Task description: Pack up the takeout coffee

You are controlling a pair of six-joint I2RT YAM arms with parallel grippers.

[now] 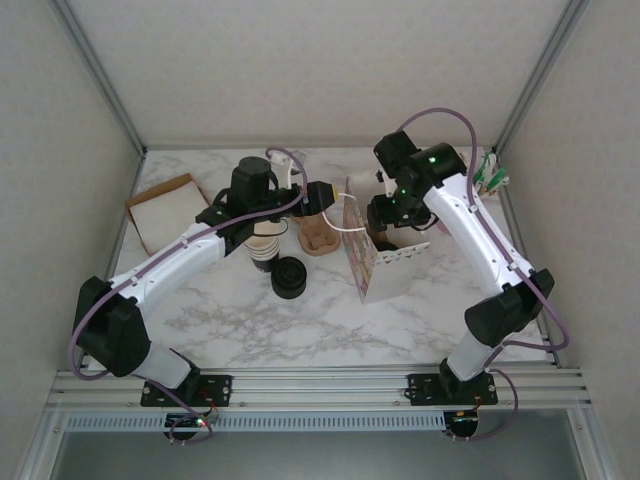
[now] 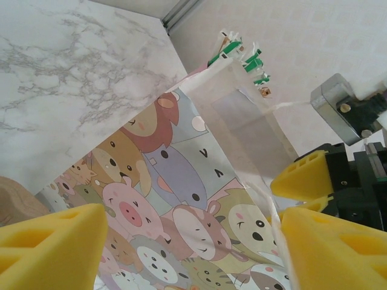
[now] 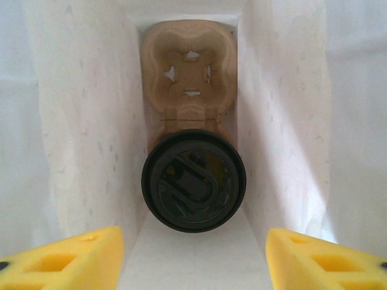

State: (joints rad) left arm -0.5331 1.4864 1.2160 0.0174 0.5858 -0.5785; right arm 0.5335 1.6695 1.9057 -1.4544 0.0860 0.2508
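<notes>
The left jaws are standing wide open, and the bag's white handle is looped around them. They are hanging in the air just beside the bag (image 2: 181, 205), whose side is showing lots of cartoon animals. The right jaws are standing open too, with their yellow pads (image 3: 60, 260) far apart and nothing gripped between them. They are pointing down at the open top of the bag, one pad to each side, and I cannot tell if they are touching the paper. Deep in the white inside of the bag, the coffee cup (image 3: 193, 180) is sitting with its black lid on. It is resting in the near hole of a brown cardboard tray (image 3: 188, 66), and the far hole is lying empty. The bag is standing on a white marble bench (image 1: 250, 330) with grey veins. Left of the bag, another brown tray (image 1: 318, 240) is lying on the bench. A pile of black lids (image 1: 289, 277) and a stack of cups (image 1: 263, 250) are sitting close together by the left arm. A flat brown paper thing (image 1: 165, 210) is lying near the back left corner. Some small green and white things (image 1: 492, 178) are sitting at the back right. Pale walls are closing in the bench on three sides, and grey metal bars (image 1: 100, 75) are running up the corners.
</notes>
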